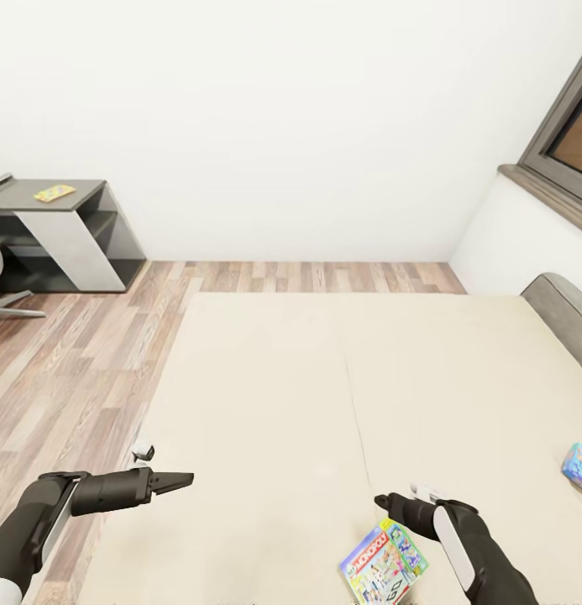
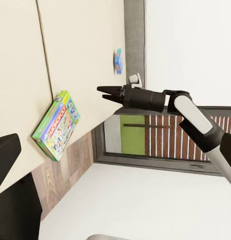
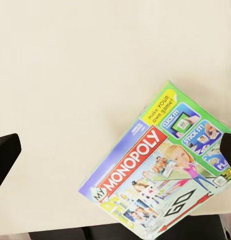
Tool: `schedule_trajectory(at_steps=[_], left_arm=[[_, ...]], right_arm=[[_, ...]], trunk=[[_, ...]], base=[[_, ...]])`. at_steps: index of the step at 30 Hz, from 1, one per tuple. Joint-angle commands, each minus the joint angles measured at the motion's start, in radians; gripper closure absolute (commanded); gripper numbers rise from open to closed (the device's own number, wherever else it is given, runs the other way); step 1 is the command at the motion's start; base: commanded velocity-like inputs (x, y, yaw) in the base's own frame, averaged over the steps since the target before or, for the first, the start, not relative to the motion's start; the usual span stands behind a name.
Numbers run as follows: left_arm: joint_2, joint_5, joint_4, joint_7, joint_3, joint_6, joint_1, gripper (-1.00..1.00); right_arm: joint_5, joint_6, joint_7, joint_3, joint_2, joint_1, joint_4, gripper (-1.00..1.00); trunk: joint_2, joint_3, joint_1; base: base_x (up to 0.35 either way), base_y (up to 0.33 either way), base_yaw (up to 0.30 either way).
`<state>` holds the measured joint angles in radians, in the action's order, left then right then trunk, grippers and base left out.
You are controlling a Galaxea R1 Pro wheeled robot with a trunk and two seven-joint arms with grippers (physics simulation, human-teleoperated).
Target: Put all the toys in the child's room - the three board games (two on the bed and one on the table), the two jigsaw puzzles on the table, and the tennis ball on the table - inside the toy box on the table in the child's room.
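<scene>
Monopoly box [image 1: 383,563] flat on bed [image 1: 265,395], under right gripper [image 1: 381,502] | both grippers empty: right wide open, left gripper [image 1: 186,480] wide open

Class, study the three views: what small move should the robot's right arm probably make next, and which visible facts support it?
Probably lower the right gripper onto the Monopoly box. The box lies flat on the bed just beside and below that gripper, nothing holds it, and the right wrist view looks straight down on its lid. The left gripper is farther off, over the bed's other edge.
</scene>
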<state>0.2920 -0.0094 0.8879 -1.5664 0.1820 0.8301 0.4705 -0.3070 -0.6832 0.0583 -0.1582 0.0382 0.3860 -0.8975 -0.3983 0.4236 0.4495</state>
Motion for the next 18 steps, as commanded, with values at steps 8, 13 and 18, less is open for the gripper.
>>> schedule_trajectory(at_steps=[8, 13, 18], left_arm=[[0.005, -0.002, 0.000, -0.004, 0.000, 0.010, 0.000, -1.00], [0.002, -0.002, 0.000, -0.004, 0.000, 0.010, 0.000, -1.00], [0.003, -0.003, 0.000, -0.004, 0.000, 0.010, 0.000, -1.00]], right_arm=[[0.001, -0.007, 0.006, -0.005, 0.013, 0.002, 0.014, -1.00], [0.000, -0.012, 0.006, -0.005, 0.020, 0.010, 0.021, -1.00], [0.000, -0.018, 0.007, -0.005, 0.023, 0.019, 0.037, -1.00]], trunk=[[-0.002, 0.015, 0.000], [-0.002, 0.023, 0.000], [-0.002, 0.031, 0.000]], base=[[0.000, 0.000, 0.000], [0.000, 0.000, 0.000], [0.000, 0.000, 0.000]])
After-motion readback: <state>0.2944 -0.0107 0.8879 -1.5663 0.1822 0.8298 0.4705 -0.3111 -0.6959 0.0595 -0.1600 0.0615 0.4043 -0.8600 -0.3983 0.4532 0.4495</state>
